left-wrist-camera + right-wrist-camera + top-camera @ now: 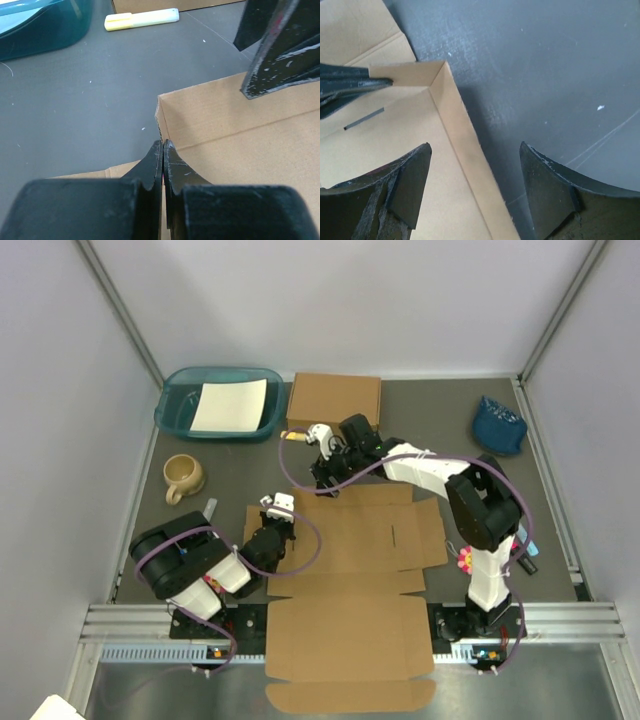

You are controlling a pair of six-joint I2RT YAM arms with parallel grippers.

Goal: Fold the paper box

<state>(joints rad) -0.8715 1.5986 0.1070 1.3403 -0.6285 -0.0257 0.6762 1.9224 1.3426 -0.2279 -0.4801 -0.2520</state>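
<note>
The paper box [360, 540] is a brown die-cut sheet lying flat in the middle, its big front panel reaching over the table's near edge. At its far left corner [161, 100] two low walls stand up. My left gripper [288, 512] is shut on the left wall just in front of that corner, and its tips [163, 147] pinch the cardboard edge. My right gripper [326, 478] hangs over the far wall [470, 165], open, with one finger [412, 175] inside the box and the other over bare table. Its dark fingers [280, 45] also show in the left wrist view.
A teal tray [175, 420] holding a white sheet [230, 405] stands at the back left. A closed brown box [334, 400] sits beside it, with a yellow highlighter [141, 19] in front. A tan mug [184, 476] is at left and a blue object [498, 424] at back right.
</note>
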